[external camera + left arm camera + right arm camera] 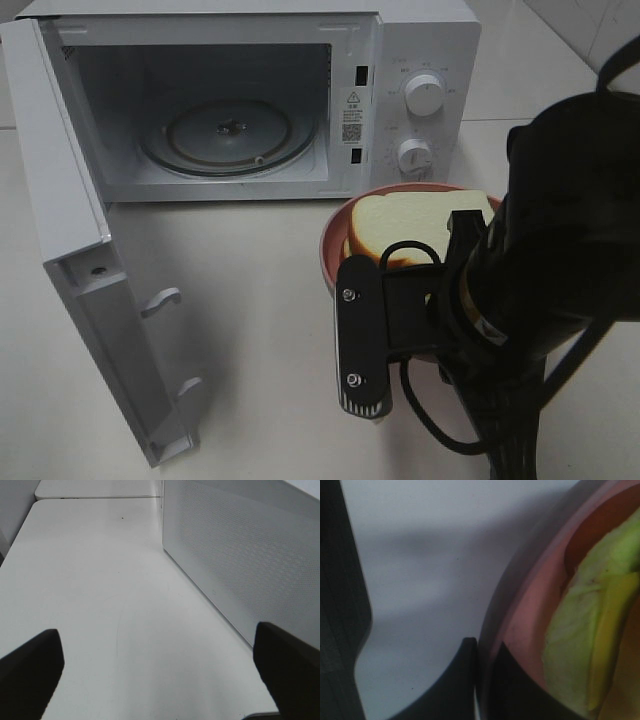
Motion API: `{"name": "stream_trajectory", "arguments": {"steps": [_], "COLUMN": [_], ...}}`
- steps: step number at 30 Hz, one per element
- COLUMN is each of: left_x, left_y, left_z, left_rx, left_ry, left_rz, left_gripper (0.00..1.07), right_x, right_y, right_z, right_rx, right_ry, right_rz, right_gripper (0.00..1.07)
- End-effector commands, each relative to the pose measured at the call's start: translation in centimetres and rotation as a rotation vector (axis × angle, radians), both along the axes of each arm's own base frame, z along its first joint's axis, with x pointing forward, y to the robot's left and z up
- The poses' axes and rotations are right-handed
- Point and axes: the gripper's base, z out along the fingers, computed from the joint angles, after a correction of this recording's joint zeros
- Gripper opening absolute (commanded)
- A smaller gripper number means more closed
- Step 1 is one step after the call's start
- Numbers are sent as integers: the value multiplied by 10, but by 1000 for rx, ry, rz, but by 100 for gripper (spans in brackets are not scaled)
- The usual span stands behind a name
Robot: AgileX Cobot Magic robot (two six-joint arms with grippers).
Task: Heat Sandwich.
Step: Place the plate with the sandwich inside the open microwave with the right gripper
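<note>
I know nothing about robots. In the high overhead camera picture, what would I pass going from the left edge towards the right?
Open microwave door → glass turntable inside the oven → pink plate carrying the sandwich.

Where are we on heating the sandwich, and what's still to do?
Done: the microwave door stands open and the turntable is bare. In hand: the right gripper has its jaws shut on the rim of the plate carrying the sandwich, outside in front of the microwave. Remaining: plate in, door shut, dials set. The left gripper is open, holding nothing.
</note>
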Motion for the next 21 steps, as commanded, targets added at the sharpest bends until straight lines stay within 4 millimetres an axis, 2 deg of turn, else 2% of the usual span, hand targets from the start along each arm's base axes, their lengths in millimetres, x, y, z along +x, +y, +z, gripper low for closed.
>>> {"name": "stream_trajectory", "arguments": {"steps": [1, 14, 21], "left_x": [-3, -3, -3], "left_y": [0, 0, 0], "left_z": [-1, -1, -1], "left_rx": [-4, -4, -4], "left_ry": [-25, -25, -25], "left_rz": [-1, -1, -1], "left_gripper": [98, 98, 98], "right_x": [1, 2, 3], "right_y": [1, 9, 13], "right_z": [1, 2, 2], "right_rx": [-9, -30, -19], "right_ry": [-21, -26, -41], "right_rz": [87, 382, 456], "right_gripper": [1, 2, 2]}}
